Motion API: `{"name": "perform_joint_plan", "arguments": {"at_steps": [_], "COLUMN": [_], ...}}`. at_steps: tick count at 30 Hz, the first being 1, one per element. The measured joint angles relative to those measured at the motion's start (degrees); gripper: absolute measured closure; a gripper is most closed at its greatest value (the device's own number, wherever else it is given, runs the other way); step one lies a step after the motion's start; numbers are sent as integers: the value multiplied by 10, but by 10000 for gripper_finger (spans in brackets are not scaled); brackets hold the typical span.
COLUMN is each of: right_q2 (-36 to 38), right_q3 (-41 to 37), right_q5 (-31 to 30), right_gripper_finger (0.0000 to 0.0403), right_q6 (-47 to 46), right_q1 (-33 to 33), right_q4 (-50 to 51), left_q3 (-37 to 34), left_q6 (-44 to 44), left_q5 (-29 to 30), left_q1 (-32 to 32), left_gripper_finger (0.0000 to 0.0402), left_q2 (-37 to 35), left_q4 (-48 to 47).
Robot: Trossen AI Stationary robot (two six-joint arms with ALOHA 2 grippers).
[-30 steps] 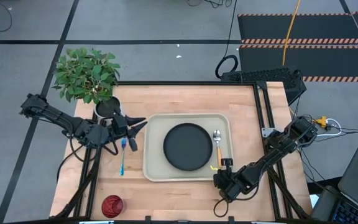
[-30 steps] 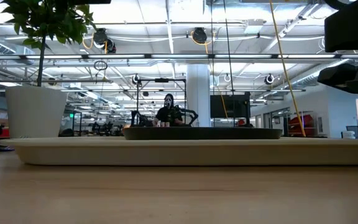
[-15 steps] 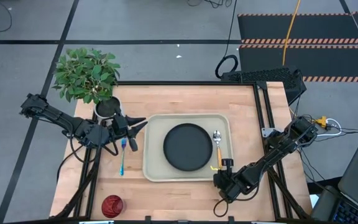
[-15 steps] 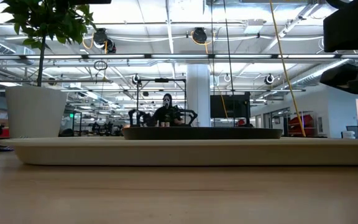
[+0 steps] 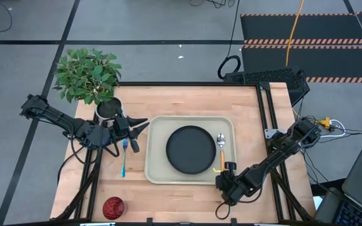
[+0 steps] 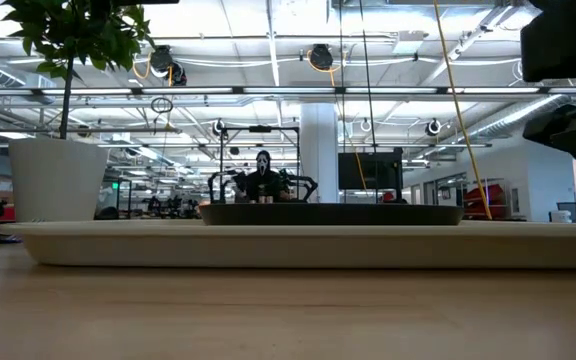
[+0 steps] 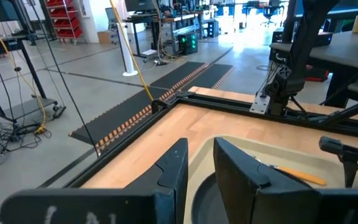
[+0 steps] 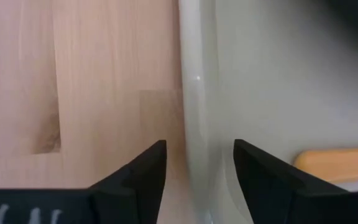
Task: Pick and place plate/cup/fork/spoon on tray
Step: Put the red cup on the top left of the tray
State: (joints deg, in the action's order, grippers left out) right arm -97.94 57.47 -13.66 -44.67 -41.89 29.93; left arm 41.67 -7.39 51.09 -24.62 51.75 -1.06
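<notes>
The beige tray [image 5: 156, 166] lies mid-table with the black plate [image 5: 190, 149] flat on it. The orange-handled spoon [image 5: 221, 148] lies on the tray to the right of the plate. The blue-handled fork [image 5: 124, 160] lies on the table left of the tray. The dark red cup [image 5: 113, 206] stands near the front left corner. My left gripper [image 5: 140, 129] hovers open and empty by the tray's far left corner, above the fork's head. My right gripper [image 8: 197, 165] is open and empty over the tray's near rim [image 8: 194, 93], beside the end of the spoon's handle [image 8: 337, 163].
A potted plant [image 5: 87, 75] in a white pot [image 6: 58, 180] stands at the table's far left corner, close behind my left arm. Bare wood lies in front of the tray [image 5: 168, 198]. A person [image 6: 263, 180] shows in the room far behind the table.
My right gripper has opened. My left arm has kept still.
</notes>
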Motion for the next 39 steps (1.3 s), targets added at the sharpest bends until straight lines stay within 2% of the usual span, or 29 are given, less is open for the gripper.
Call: {"name": "perform_joint_plan", "arguments": {"at_steps": [12,15,19,25,29,33,36,39], "right_q2": [67,97,137,201,240,285,322,361], "right_q3": [0,0,0,0,0,0,-4,-24], "right_q5": [-16,-50,-122,-291,-375,-421,-424,-428], "right_gripper_finger": [234,234,234,234,234,234,234,234], "right_q6": [8,22,87,201,287,356,353,355], "right_q1": [6,13,25,38,49,66,74,78], "right_q4": [24,37,42,78,94,91,92,91], "left_q3": [0,0,0,0,0,1,32,97], "left_q6": [4,8,-4,-11,-29,-18,-121,-225], "left_q5": [0,-1,-2,-3,-6,-76,-167,-244], "left_q1": [0,0,0,8,15,23,20,8], "left_gripper_finger": [321,321,321,321,321,321,321,321], "left_q2": [0,0,9,43,85,111,110,111], "left_q4": [4,5,16,65,91,78,31,-72]}}
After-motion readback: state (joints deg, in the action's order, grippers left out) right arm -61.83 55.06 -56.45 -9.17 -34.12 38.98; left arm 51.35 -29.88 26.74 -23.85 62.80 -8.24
